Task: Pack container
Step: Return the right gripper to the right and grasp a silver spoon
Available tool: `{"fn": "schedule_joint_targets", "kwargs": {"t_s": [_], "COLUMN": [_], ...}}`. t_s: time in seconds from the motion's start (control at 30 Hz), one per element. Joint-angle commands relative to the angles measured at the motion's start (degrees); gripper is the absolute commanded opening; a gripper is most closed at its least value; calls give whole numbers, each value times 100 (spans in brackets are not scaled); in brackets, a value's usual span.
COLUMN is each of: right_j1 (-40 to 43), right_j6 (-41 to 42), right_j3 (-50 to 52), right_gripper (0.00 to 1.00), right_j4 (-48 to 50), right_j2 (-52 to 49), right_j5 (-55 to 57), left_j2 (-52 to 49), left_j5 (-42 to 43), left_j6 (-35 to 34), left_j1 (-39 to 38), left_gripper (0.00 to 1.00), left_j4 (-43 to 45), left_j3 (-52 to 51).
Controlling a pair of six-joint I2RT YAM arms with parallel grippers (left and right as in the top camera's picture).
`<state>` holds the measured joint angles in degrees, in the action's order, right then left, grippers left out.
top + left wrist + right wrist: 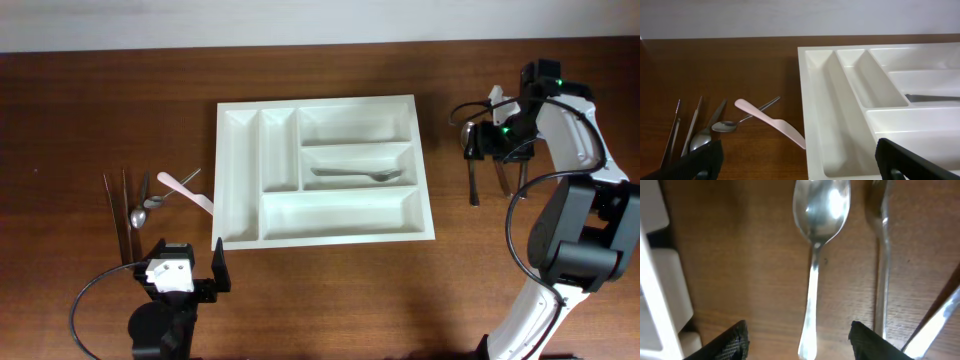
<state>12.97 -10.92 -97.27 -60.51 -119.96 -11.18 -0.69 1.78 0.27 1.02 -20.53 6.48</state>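
Hovering right hand [799, 342] open, astride spoon [821, 207] handle, at 3 o'clock of container [340, 212] mid-table; descend straight, close mid-handle, clear the neighbouring utensil [880, 255] at spoon's 3 o'clock; left hand [801, 167] open, idle at 7 o'clock.

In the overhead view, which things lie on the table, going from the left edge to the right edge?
Two thin metal sticks → two spoons → pink plastic knife → white cutlery tray → spoon beside the tray → more metal cutlery. One of the spoons at the left overlaps the pink knife.
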Motion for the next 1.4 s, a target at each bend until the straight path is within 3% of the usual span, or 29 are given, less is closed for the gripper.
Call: {"fn": "schedule_joint_targets", "kwargs": {"t_s": [0.0,0.6,1.37], "right_j1": [-24,-396,-398], "right_j6": [295,686,977], "right_j3": [66,74,76], "right_gripper": [65,65,52], "right_j4": [155,605,695], "right_j2": [31,-697,-1064], "right_j5": [341,621,997], "left_j2": [39,39,39], "left_j5": [85,85,85], "left_j6": [85,85,85], "left_j1": [28,28,28], "left_gripper": [99,99,99], "left_j4": [-7,-7,-7], "left_j3": [-24,-24,-24]}}
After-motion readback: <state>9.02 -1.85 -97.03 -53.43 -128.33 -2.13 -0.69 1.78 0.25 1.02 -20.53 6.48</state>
